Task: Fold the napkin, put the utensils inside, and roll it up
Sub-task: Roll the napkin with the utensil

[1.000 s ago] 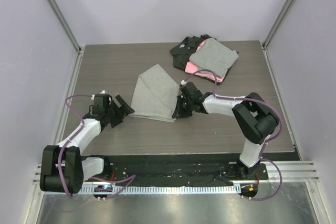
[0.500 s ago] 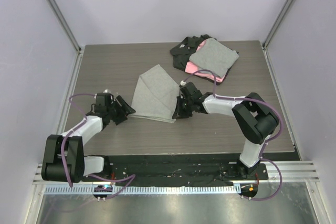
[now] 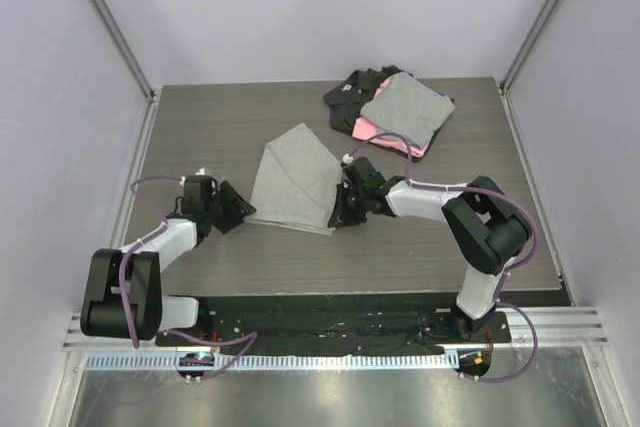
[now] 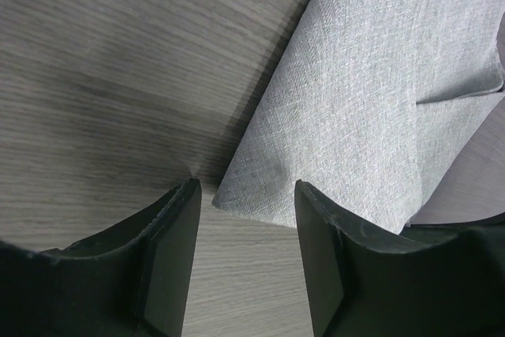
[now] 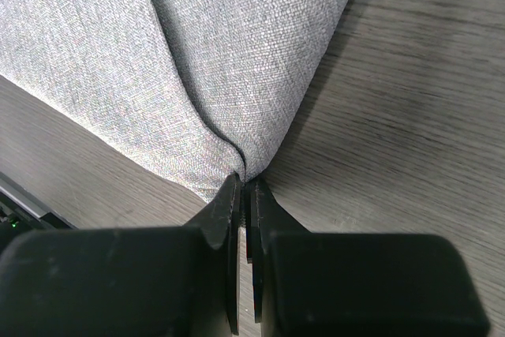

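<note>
Pinching woven grey napkin [image 5: 237, 61] corner, right tool [image 5: 245, 185], fold seemingly triangular

Wood-grain table [image 3: 200, 127], napkin [image 3: 290, 182], cloth stack [image 3: 400, 112]

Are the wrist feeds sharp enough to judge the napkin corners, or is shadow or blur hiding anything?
Left wrist: napkin weave sharp, a soft shadow darkens the table. Right wrist: cloth crisp at the right gripper, its fingers near-black, without detail. Top external: even light, no glare on the table.
</note>
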{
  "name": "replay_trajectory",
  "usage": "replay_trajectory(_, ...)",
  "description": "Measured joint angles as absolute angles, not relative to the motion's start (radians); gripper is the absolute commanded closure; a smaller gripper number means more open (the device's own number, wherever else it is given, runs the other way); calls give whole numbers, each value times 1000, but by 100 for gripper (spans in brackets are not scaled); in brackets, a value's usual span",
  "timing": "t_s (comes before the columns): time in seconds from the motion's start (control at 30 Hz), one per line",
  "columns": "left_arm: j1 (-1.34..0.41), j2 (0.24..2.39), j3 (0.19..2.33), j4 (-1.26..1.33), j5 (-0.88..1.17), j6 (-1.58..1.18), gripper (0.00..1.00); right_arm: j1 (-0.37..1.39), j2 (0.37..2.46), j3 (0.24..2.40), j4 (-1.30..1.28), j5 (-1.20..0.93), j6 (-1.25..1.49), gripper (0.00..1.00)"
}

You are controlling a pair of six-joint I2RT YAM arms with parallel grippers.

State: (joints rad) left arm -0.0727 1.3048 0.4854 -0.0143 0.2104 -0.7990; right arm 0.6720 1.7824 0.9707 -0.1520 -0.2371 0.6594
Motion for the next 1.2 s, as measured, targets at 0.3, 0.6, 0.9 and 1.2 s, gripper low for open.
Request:
replay_trajectory(0.3,-78,1360,485,67,220,-802,60,672,1782,971,-152,-241,659,99)
replay_trajectory(0.6,-88,1372,479,75,224,-799,80,672,1782,971,-152,-246,659,99)
replay_trajectory(0.9,-91,1385,489,52,241,-796,100,672,1782,974,-159,-246,649,95)
replay_trajectory(1.2,-91,1423,587,-109,264,-794,100,672,1775,1037,-229,-204,551,55)
